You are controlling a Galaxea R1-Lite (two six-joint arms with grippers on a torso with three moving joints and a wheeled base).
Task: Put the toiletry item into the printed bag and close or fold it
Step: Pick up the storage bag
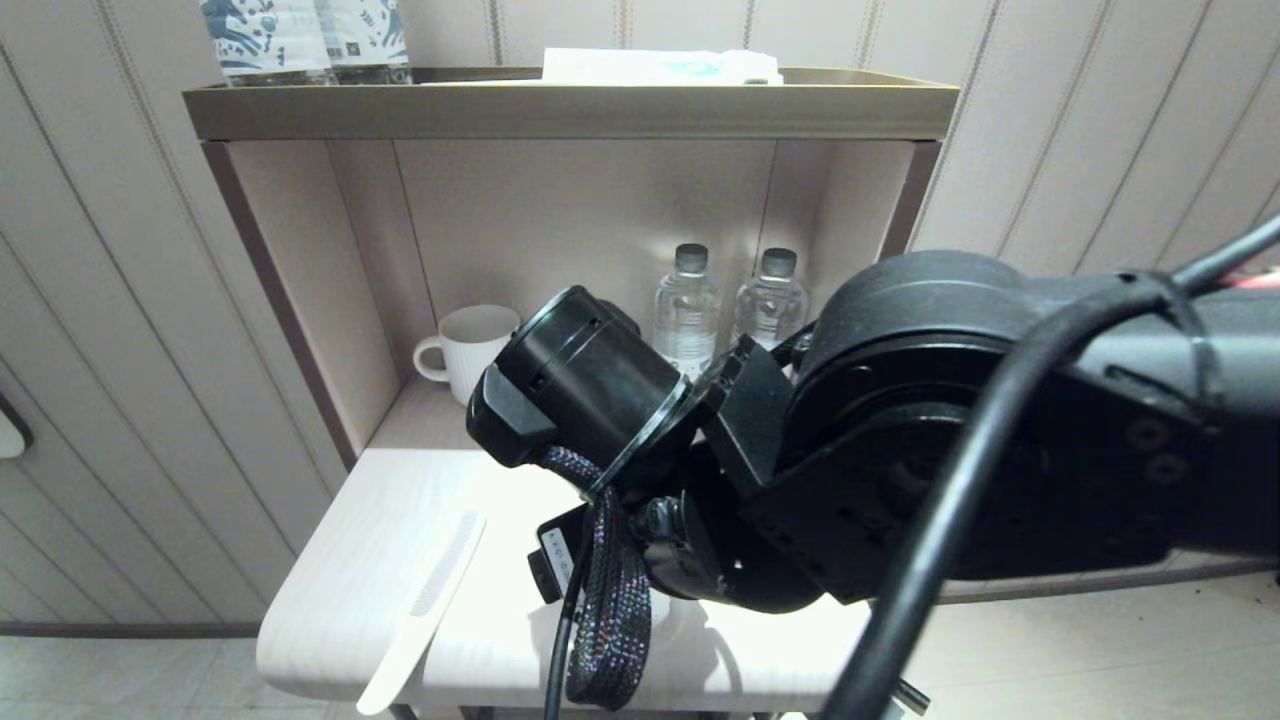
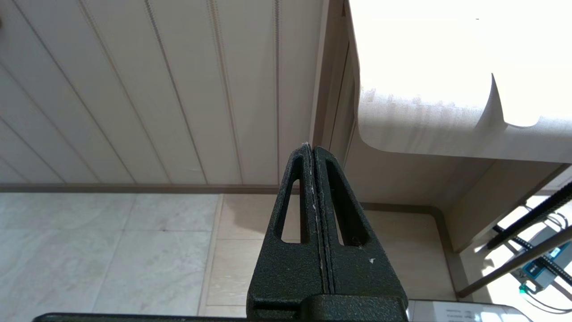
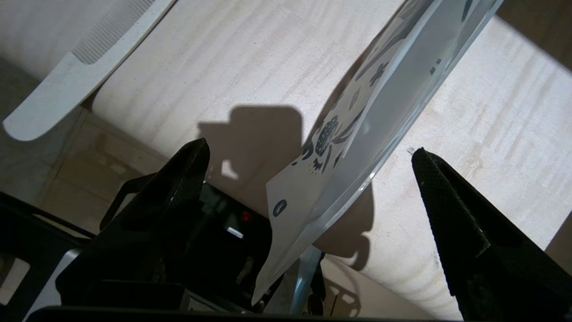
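Comb point(image 1: 425, 610) lies at the lower left of the head view, overhanging the counter point(image 1: 350, 520) edge. Left wrist view: left gripper point(image 2: 311, 150), jaws together, hangs low beside the counter. Right wrist view: right gripper point(image 3: 308, 154), jaws apart, straddles the printed bag point(image 3: 357, 129), untouched; it should centre on the bag's edge before closing.

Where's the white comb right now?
In the head view the comb lies on the table's front left part, its handle overhanging the front edge, left of the right arm's wrist.
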